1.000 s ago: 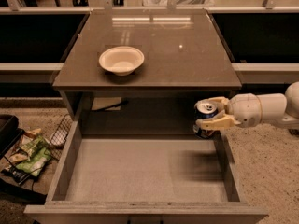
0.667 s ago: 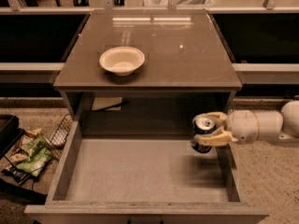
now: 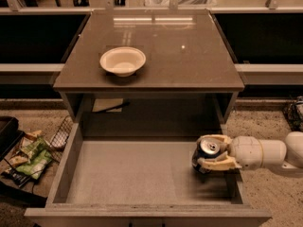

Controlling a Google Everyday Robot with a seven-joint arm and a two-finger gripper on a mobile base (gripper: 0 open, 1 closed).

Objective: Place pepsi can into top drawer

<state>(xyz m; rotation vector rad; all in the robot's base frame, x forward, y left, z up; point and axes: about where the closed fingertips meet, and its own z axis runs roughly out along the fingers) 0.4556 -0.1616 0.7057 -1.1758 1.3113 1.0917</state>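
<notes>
The pepsi can (image 3: 205,153) is dark blue with a silver top and sits upright between the fingers of my gripper (image 3: 214,153) at the right side of the open top drawer (image 3: 137,171). The gripper is shut on the can, with one cream finger (image 3: 215,139) behind it and one finger (image 3: 218,163) in front. The can is low in the drawer, just above or on the pale grey floor near the right wall; I cannot tell if it touches. My white arm (image 3: 262,152) reaches in from the right over the drawer's side wall.
A cream round bowl (image 3: 122,60) stands on the brown glossy cabinet top (image 3: 189,56). A wire basket with snack packets (image 3: 28,155) lies on the floor to the left of the drawer. The drawer's thin right wall (image 3: 233,183) runs under my wrist.
My gripper has carried the can down and a little to the left, from above the drawer's right edge to low inside the drawer.
</notes>
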